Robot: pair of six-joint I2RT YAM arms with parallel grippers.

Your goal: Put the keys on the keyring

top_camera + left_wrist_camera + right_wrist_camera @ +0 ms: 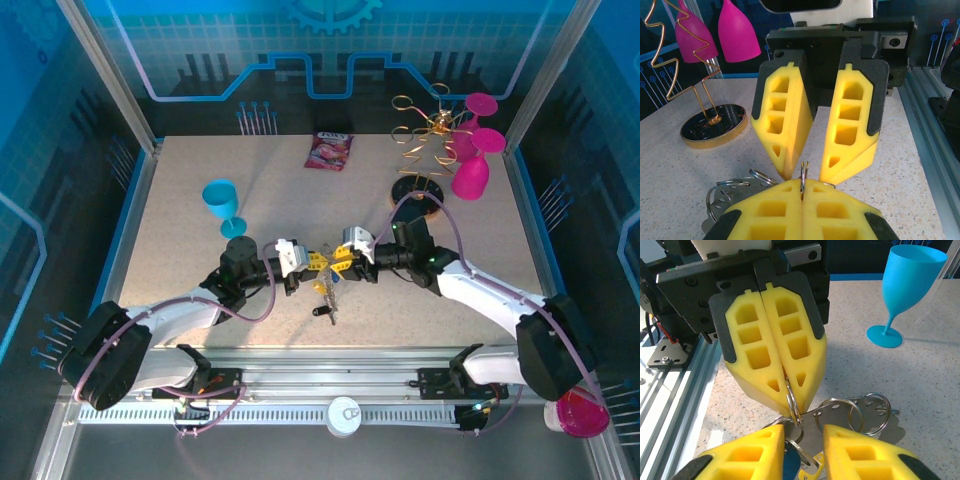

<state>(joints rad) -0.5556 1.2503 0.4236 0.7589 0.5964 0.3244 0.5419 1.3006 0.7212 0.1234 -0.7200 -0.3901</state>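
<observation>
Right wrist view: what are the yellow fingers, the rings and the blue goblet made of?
The yellow fingers look like matte plastic, maybe foam-like: dull surface, moulded hollow pockets. The rings look like polished steel wire: bright glints, coiled double turns. The blue goblet looks like plastic, even opaque colour with a soft sheen, though tinted glass is possible.

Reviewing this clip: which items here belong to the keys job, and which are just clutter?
Job in hand: keys; keyring, pinched by the left gripper; right gripper, open.

Lying about: blue goblet; pink goblets; gold wire rack; snack packet.
</observation>
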